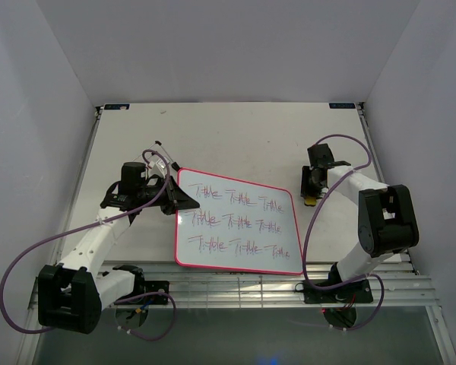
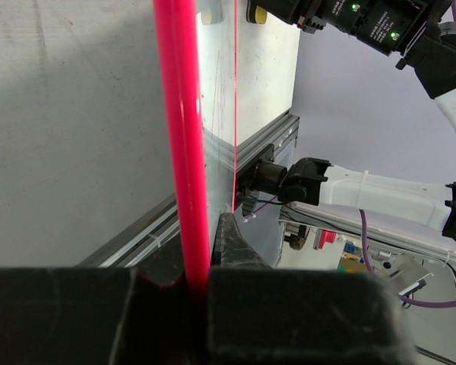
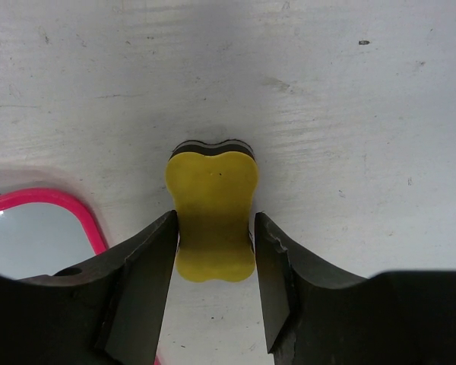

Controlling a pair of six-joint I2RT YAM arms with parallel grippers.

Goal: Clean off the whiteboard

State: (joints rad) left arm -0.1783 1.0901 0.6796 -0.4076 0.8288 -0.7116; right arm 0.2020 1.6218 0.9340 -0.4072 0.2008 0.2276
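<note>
The whiteboard [image 1: 239,228] lies near the table's front, pink-red framed, with three rows of pink-grey handwriting. My left gripper [image 1: 175,196] is shut on its left edge; in the left wrist view the pink frame [image 2: 181,137] runs down between my jaws [image 2: 201,274], with the board tilted up from the table. A small yellow eraser [image 3: 213,198] with a black base sits on the table right of the board's upper right corner [image 3: 30,228]. My right gripper [image 3: 215,243] stands over it, still part open, one finger on each side. In the top view the eraser [image 1: 310,201] peeks out under the right gripper [image 1: 311,192].
An aluminium rail [image 1: 235,289] runs along the table's front edge, just below the board. White walls enclose the table on the left, back and right. Purple cables [image 1: 342,141] loop from both arms.
</note>
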